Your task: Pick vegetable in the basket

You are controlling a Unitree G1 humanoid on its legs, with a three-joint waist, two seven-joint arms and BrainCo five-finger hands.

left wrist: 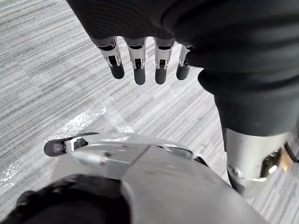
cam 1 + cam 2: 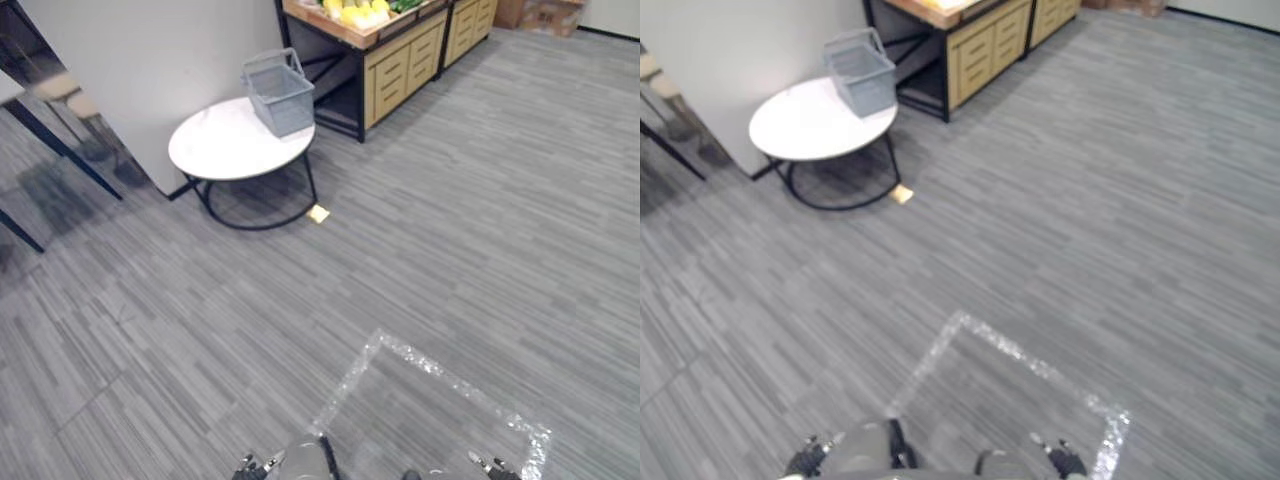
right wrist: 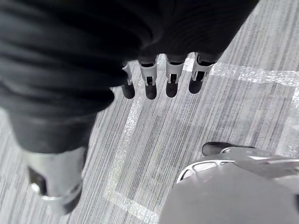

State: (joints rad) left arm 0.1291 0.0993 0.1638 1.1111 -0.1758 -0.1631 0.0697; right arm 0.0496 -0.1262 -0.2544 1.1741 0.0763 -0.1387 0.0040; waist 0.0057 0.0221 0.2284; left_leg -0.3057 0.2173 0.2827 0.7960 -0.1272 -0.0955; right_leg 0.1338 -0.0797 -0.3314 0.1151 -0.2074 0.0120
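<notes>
The grey basket stands empty on the far edge of the round white table, in the upper left of the left eye view. The vegetables, yellow and green, lie on a wooden stand at the top edge, just right of the basket. The left hand and the right hand hang over the grey carpet, fingers straight and slightly apart, holding nothing. A taped square marks the floor at lower right.
</notes>
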